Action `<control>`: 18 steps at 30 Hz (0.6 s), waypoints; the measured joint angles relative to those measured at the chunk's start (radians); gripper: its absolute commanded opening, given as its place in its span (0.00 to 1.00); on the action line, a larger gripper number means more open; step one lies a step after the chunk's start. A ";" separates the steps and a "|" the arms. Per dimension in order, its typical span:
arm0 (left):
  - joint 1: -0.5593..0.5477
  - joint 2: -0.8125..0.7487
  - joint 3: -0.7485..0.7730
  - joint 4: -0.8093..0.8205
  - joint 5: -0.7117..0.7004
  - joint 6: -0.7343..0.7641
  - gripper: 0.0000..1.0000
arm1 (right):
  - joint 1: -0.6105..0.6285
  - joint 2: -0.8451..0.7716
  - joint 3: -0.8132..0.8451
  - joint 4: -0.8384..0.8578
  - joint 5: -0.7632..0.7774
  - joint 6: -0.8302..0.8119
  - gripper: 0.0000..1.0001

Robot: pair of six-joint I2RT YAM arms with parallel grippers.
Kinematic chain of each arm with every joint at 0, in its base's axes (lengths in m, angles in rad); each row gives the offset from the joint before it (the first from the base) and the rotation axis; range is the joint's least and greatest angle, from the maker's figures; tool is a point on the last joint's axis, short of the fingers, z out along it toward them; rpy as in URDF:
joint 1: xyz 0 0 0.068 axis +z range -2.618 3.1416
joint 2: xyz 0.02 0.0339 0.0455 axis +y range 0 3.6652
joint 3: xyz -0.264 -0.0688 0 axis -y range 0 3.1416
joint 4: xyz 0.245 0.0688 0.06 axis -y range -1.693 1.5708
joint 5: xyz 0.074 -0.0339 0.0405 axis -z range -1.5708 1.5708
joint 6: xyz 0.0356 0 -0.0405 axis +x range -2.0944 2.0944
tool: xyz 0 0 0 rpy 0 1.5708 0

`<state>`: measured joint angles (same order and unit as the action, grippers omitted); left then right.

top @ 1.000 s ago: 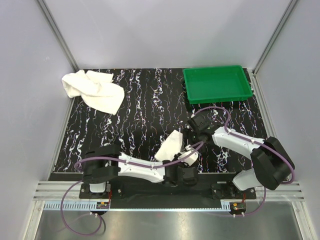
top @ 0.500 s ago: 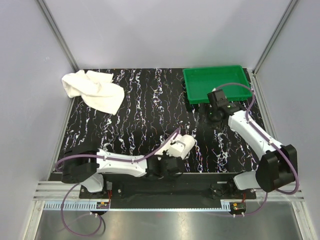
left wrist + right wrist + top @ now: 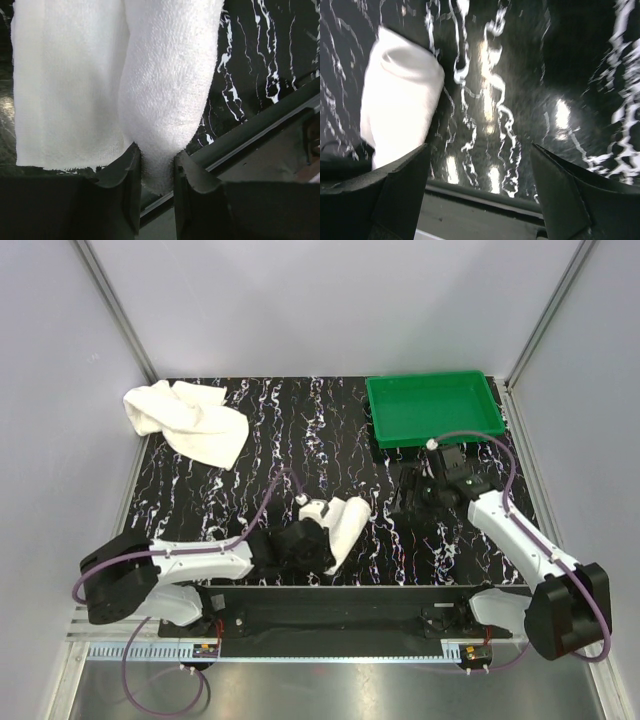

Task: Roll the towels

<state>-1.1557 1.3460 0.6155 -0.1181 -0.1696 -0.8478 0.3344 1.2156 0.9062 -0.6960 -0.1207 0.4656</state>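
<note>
So the left end effector (image 3: 156, 169) is pinched down on the smaller towel (image 3: 345, 523). It looks only partly rolled up and sits near the front edge of the bench (image 3: 300, 445), about mid-width. Its long axis runs roughly front to back, leaning a bit.

The right end effector (image 3: 479, 160) has its jaws wide apart with nothing in them. The roll is just off to its left, near but not touching.

What matters imo: the larger towel (image 3: 190, 420) is a crumpled heap in the back left corner, well apart from both arms, across from the green tray (image 3: 436, 439) at back right. That's the left arm's side, so I'd guess it has the easier reach once it lets go.
</note>
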 measured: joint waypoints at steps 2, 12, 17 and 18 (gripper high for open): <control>0.059 -0.029 -0.050 0.059 0.069 -0.022 0.00 | 0.000 -0.032 -0.071 0.033 -0.057 0.008 0.86; 0.289 -0.008 -0.259 0.453 0.419 -0.180 0.00 | 0.000 -0.172 -0.362 0.364 -0.349 0.139 0.88; 0.395 0.042 -0.344 0.633 0.565 -0.272 0.00 | 0.002 -0.108 -0.469 0.583 -0.441 0.222 0.88; 0.405 0.050 -0.351 0.652 0.581 -0.283 0.00 | 0.005 -0.085 -0.479 0.621 -0.451 0.235 0.88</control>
<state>-0.7509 1.3956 0.2646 0.5335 0.4114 -1.1305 0.3389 1.1301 0.4271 -0.0746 -0.5713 0.7002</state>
